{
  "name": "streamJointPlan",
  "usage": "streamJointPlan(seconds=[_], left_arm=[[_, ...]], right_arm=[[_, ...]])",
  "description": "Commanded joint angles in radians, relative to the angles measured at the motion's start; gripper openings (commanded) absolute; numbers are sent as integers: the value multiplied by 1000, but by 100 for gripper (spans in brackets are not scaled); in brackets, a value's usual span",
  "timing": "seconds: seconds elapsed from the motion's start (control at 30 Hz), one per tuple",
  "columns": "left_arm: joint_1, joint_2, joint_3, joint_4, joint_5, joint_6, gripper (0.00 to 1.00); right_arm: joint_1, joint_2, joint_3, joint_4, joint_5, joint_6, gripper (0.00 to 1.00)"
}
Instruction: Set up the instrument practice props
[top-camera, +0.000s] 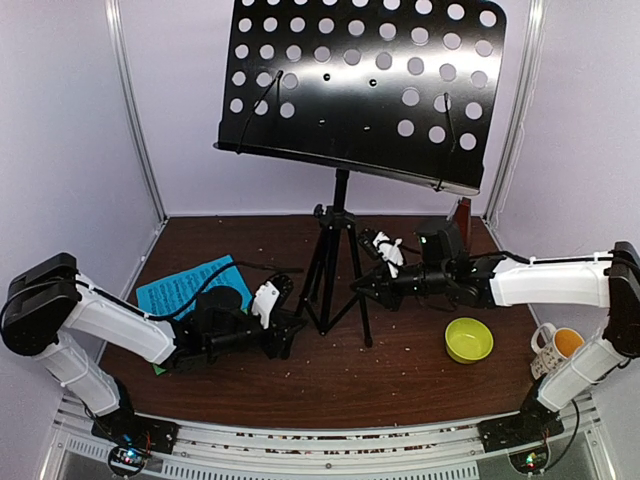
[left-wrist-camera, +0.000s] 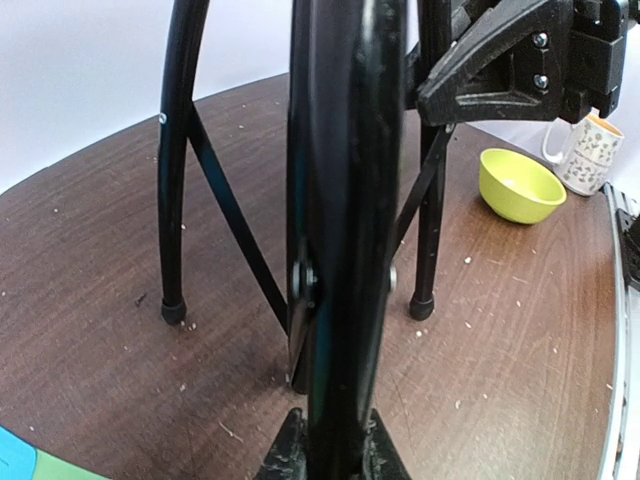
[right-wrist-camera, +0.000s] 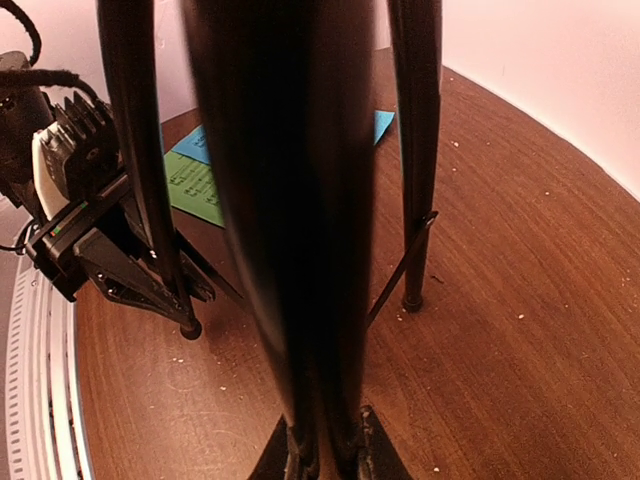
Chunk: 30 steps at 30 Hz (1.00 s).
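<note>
Mid-table: stand (top-camera: 340, 200) upright, tripod spread, desk bare.
Left gripper (top-camera: 293, 325): clamped on left leg.
Right gripper (top-camera: 362, 290): clamped on right leg.
Sheets (top-camera: 185, 285): flat on table, left of stand.
Metronome (top-camera: 463, 214): back right, mostly hidden behind desk.
Progress: stand up, likely being positioned; sheets and metronome not yet placed.

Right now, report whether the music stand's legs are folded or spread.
Spread. The music stand stands upright, its feet planted apart on the table.
</note>
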Motion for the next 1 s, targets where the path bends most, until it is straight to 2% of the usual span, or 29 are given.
streamJointPlan(seconds=[0.0,0.23,0.57,0.83,0.97], left_arm=[[19,-17,-79,-13,-33,-117,0],[19,-67,-180,-9,-32,-174,0],[19,-182,-298,-112,-87,-207,0],[17,-206,-366,-118,-96,-251,0],[17,-170,-373,-84,-97,-257,0]], right_arm=[[32,-42,-24,-112,37,21,0],[45,-70,-38,-210,97,1,0],[49,-136,-88,-288,123,14,0],[81,-156,-107,-361,183,20,0],[97,-126,-132,-329,214,41,0]])
